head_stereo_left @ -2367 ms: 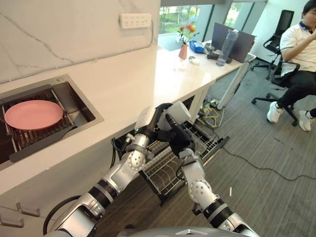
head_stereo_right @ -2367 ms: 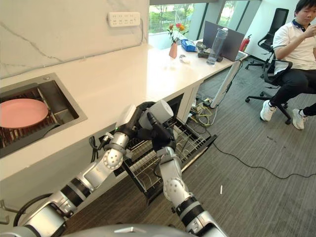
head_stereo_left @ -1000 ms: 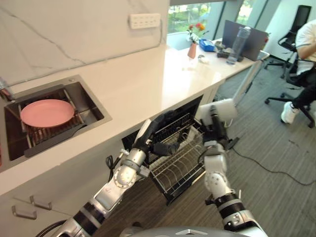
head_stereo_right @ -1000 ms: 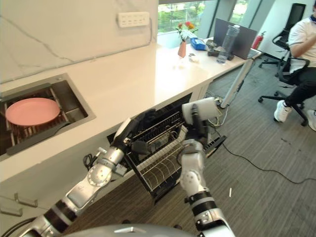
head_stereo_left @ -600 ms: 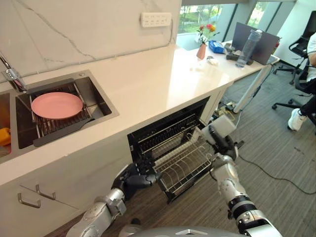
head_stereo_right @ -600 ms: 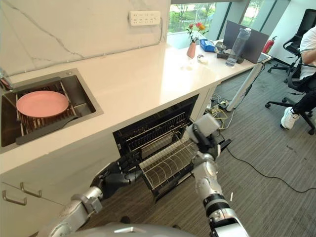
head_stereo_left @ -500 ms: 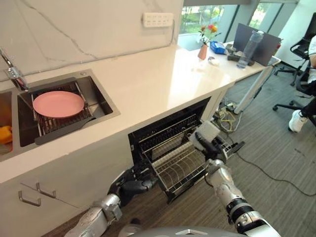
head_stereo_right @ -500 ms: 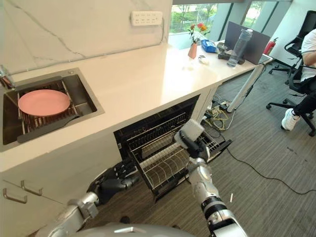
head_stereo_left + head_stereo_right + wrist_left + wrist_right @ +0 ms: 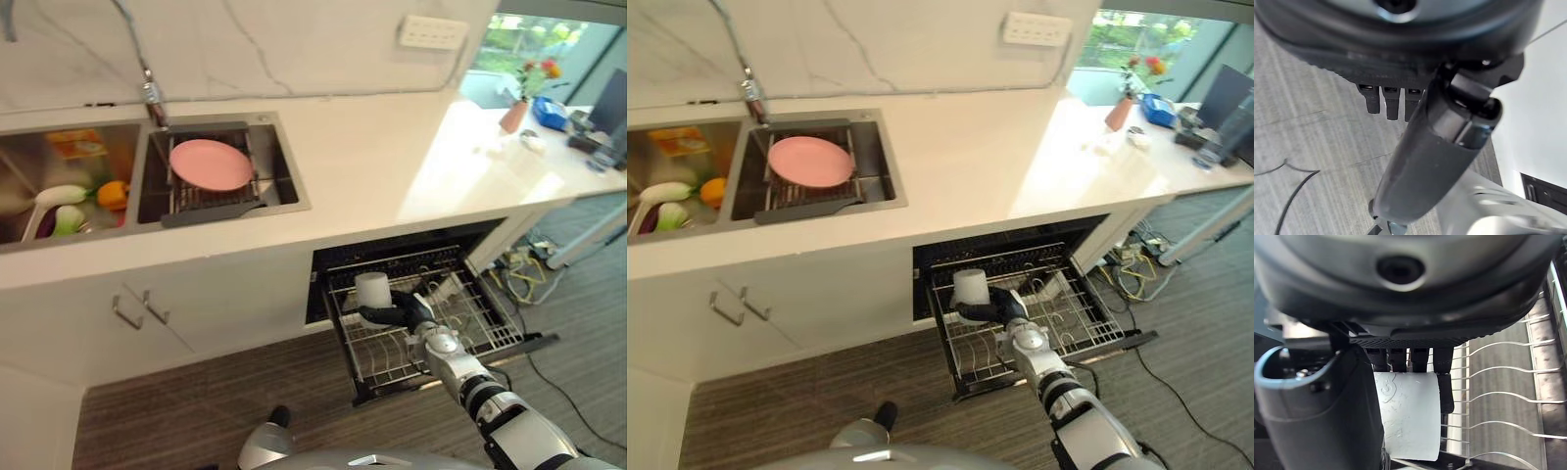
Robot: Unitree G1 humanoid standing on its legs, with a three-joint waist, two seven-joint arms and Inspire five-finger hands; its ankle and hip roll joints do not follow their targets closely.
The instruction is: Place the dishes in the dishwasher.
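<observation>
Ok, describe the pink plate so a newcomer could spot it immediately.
Start at the steel double sink set into the white countertop, below the faucet. The pink plate lies flat on a rack in the basin nearer the dishwasher. It is the sink's one large pink disc; the other basin holds small mixed items.

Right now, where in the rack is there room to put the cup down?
The right hand holds the cup over the rack's left part. Bare wire lies in front of the cup. The rack's back right looks open, with only bare wire there.
</observation>
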